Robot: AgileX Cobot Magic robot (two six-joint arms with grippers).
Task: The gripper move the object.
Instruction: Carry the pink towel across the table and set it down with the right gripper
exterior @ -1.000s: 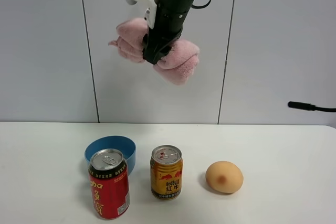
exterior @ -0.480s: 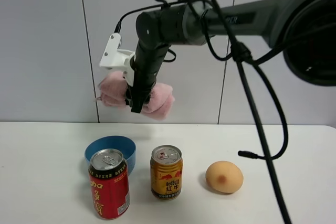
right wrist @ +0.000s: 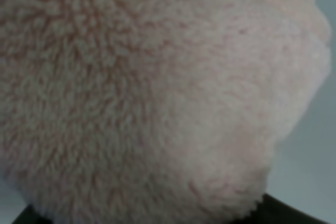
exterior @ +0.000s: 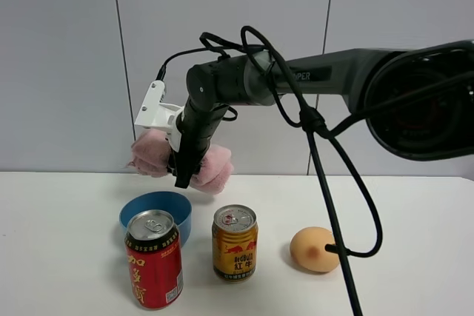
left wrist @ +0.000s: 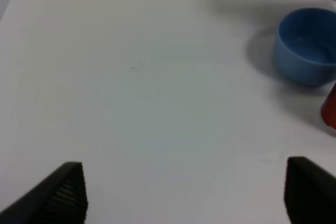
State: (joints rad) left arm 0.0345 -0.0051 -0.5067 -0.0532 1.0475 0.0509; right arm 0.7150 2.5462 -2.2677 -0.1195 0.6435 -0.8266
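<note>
Exterior high view showed the right gripper (exterior: 184, 171) clamped around the middle of the pink towel (exterior: 213, 169), which hung in the air with its long axis running nine to three. The blue bowl (exterior: 157, 195) sat at about seven o'clock beneath it. The left gripper (left wrist: 186, 192) hovered apart-jawed over the table (left wrist: 157, 103), farther off.

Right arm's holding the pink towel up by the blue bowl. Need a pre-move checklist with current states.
1. Grip: right gripper shut on pink towel, held in the air: ok.
2. Towel centred over blue bowl: cannot tell, as depth is unclear.
3. Bowl empty: ok, by the left wrist view.
4. Descent path free of red can: cannot tell; it stands close against the bowl's front.
5. Other arm: left gripper open, empty, away from bowl: ok.
6. Slack: arm cable off orange ball: cannot tell.
</note>
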